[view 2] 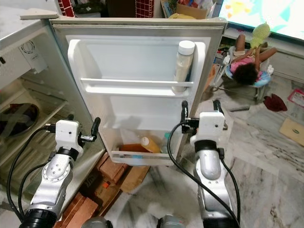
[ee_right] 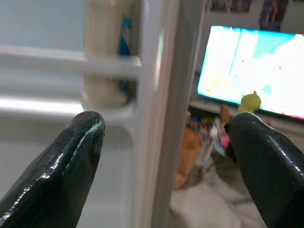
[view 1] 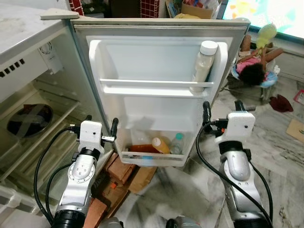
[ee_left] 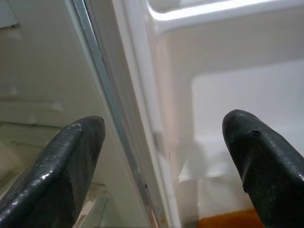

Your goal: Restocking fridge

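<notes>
- Fridge (view 1: 28, 95) fills the left of the frame, body open, wire shelves visible; a dark round dish (view 1: 29, 119) sits on a shelf at mid left.
- Fridge door (view 1: 159, 90) swung wide open, inner side facing the camera, centre of frame.
- Upper door shelf (view 1: 154, 85): one tall white-capped bottle (view 1: 204, 64) of pale liquid stands upright at its right end, behind the rail.
- Lower door bin (view 1: 152, 154), centre-bottom: an orange bottle with yellow cap (view 1: 160, 145) lying tilted, a clear bottle with green cap (view 1: 176, 144) just to its right, and something reddish-brown low at left — too blurred to identify.
- Floor (view 1: 280, 156): grey marble, lower right. Bricks (view 1: 118, 168) and cardboard lie beneath the door bin.
- Background, upper right: a bright TV screen (view 2: 266, 14), with a person (view 1: 254, 69) low on the floor in front of it.
- Left gripper (view 1: 100, 127), lower left: fingers spread open, holding nothing, straddling the hinge-side edge of the door; in the left wrist view one finger lies on the cabinet side and one on the door-liner side.
- Right gripper (view 1: 223, 111), right of centre: fingers open, empty, straddling the door's free edge just below the upper shelf; the right wrist view shows the white-capped bottle past one finger and the TV past the other.
</notes>
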Motion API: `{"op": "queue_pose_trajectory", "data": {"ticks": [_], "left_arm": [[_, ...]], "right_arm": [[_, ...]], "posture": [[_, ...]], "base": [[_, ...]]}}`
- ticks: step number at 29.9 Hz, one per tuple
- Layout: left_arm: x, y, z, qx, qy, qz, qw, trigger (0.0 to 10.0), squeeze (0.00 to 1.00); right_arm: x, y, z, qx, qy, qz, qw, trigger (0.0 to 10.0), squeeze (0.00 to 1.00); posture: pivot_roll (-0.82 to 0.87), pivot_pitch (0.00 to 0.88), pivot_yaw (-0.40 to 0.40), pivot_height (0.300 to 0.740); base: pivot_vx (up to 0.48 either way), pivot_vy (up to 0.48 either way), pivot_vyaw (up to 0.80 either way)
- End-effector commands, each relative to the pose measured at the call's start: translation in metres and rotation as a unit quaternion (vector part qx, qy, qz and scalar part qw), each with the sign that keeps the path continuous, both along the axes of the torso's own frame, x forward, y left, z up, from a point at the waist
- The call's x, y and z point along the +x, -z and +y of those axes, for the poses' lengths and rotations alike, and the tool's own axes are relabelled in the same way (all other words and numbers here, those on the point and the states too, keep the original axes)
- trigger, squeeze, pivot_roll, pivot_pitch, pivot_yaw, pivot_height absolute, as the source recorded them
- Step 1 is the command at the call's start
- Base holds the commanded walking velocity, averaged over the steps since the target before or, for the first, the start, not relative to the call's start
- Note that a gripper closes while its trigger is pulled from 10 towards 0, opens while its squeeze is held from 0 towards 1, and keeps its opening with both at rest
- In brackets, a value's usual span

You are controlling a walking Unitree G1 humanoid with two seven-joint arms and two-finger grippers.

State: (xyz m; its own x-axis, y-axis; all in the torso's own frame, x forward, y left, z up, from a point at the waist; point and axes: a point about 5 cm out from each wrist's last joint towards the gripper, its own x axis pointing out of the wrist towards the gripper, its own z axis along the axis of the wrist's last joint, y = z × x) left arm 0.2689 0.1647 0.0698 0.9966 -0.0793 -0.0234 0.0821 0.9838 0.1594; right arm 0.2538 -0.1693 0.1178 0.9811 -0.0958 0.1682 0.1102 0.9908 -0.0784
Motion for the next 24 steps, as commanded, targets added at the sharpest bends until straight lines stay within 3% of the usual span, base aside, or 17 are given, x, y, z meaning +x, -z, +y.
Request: {"op": "queue_pose_trajectory", "data": {"ticks": [1,12,24], "left_arm": [[0.000,-0.001,-0.002,0.009,0.004,-0.001,1.000,10.0,0.00],[-0.001,0.002,-0.003,0.016,0.001,0.004,1.000,10.0,0.00],[-0.003,0.005,-0.002,0.013,-0.008,0.008,1.000,10.0,0.00]], "right_arm": [[-0.002,0.002,-0.002,0.006,0.007,0.010,1.000,10.0,0.00],[0.003,0.009,-0.002,0.031,0.002,0.063,0.998,10.0,0.00],[0.009,0.005,0.003,0.024,-0.021,0.065,0.997,10.0,0.00]], "posture": [[0.01,0.000,0.000,0.740],[-0.01,0.000,-0.004,0.740],[-0.01,0.000,-0.007,0.740]], "base": [[0.000,0.000,0.00],[0.000,-0.417,0.00],[0.000,-0.469,0.00]]}}
